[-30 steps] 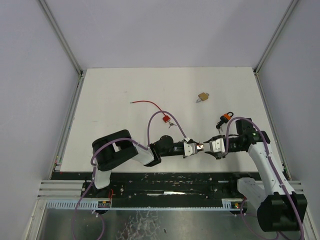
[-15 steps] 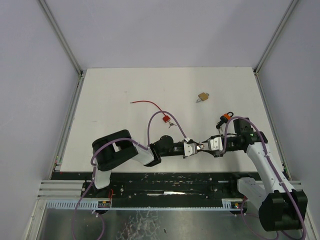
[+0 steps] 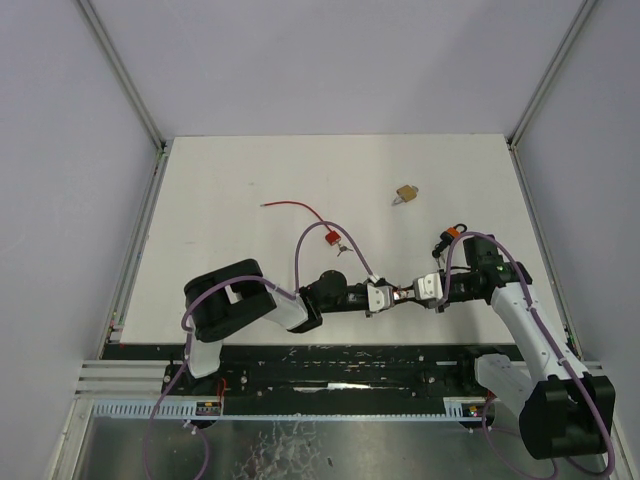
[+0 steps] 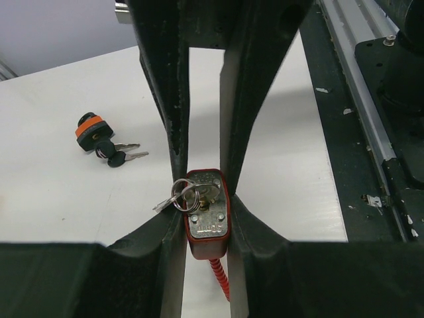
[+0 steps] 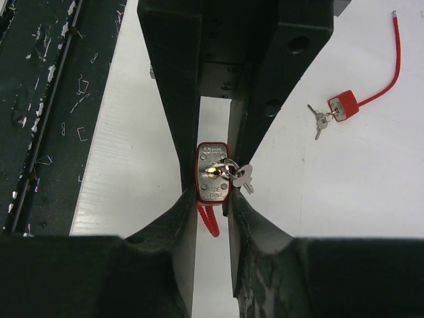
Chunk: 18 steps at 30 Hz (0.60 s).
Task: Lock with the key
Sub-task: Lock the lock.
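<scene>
A red padlock [image 4: 207, 222] with a metal face is clamped by its sides in my left gripper [image 4: 207, 205], just above the table's front edge [image 3: 399, 294]. Its red cable [image 4: 222, 281] hangs below. A key [image 5: 213, 171] sits in the keyhole, with a ring and a spare key [image 5: 242, 175] dangling beside it. My right gripper [image 5: 212, 199] faces the lock from the opposite side [image 3: 412, 292]. Its jaws are narrow around the lock's key end, one finger at the lock's corner, a thin gap at the other.
A second red padlock [image 3: 327, 237] with keys and a long red cable [image 3: 290, 205] lies mid-table. An orange and black lock [image 3: 452, 235] with keys lies at the right, and a brass padlock [image 3: 406, 193] farther back. The black base rail [image 3: 330, 360] runs just below the grippers.
My right gripper has slid left up to the held padlock and its jaws have narrowed around the key end. The left gripper and lock have stayed put.
</scene>
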Available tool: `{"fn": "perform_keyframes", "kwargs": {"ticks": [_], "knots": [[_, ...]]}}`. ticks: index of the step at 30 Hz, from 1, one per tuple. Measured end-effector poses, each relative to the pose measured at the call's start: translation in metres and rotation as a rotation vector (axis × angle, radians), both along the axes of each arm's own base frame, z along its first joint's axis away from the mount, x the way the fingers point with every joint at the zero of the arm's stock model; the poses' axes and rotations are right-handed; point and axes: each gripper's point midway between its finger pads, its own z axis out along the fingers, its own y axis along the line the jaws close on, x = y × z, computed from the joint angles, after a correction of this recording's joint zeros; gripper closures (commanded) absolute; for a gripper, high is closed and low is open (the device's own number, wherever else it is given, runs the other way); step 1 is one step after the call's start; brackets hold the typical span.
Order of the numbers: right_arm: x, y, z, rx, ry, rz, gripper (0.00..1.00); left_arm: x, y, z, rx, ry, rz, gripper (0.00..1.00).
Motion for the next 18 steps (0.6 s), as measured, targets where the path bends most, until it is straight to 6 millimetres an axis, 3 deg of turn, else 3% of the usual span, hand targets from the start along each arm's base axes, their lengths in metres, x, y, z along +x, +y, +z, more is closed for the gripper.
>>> {"fn": "perform_keyframes", "kwargs": {"ticks": [3,10,15,18], "knots": [[0.0,0.0,0.0,-0.001,0.001,-0.003,0.99,0.0,0.0,0.0,0.0,0.007,0.001,0.84],[-0.001,0.001,-0.005,-0.007,-0.001,0.004,1.0,-0.002,0.007,-0.009,0.006,0.057,0.023,0.64],[-0.001,0.001,-0.003,-0.006,-0.006,0.0,1.0,0.004,0.028,-0.041,0.067,0.135,0.084,0.56],[-0.002,0.001,-0.003,-0.005,-0.002,-0.002,1.0,0.005,0.036,-0.049,0.08,0.162,0.105,0.51]]}}
